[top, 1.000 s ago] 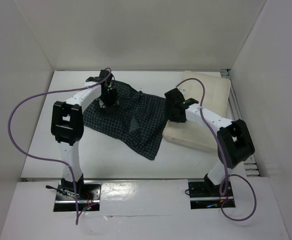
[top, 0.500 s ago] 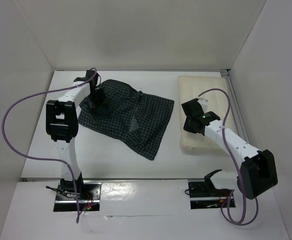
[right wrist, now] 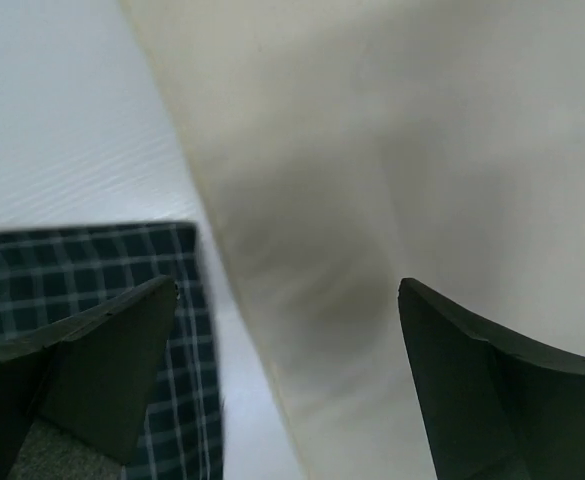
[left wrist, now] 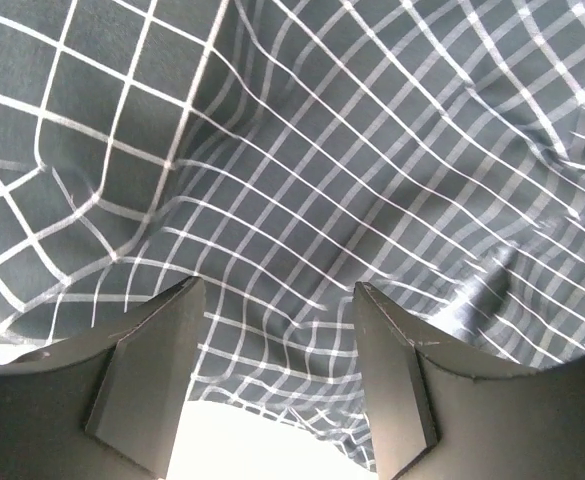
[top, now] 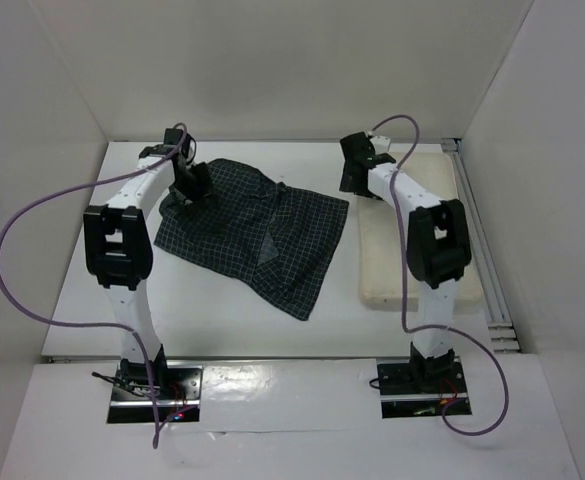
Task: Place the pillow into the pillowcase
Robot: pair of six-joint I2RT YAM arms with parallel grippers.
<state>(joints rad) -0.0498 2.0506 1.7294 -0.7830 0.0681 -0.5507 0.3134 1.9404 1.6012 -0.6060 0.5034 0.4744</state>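
White tabletop [top: 222, 310] carries it all; on it we count one pillow [top: 382, 265], one pillowcase [top: 262, 235] and two arms, each with one gripper. The pillow, cream and plump, lies along the right edge, reaching toward the far right corner; the right arm crosses it and hides a strip down its middle. The pillowcase, dark with a thin white check, lies rumpled from the far left toward the middle; its right corner sits just beside the pillow's left edge, with a narrow band of tabletop between them; bare tabletop shows along the near and left edges. The left gripper [left wrist: 277, 290] hangs over the far left part of the pillowcase, fingers apart; we cannot tell whether its tips touch the cloth. The right gripper [right wrist: 287, 285] stands at the pillow's far left corner, fingers spread wide over the pillow's edge; its view is blurred.
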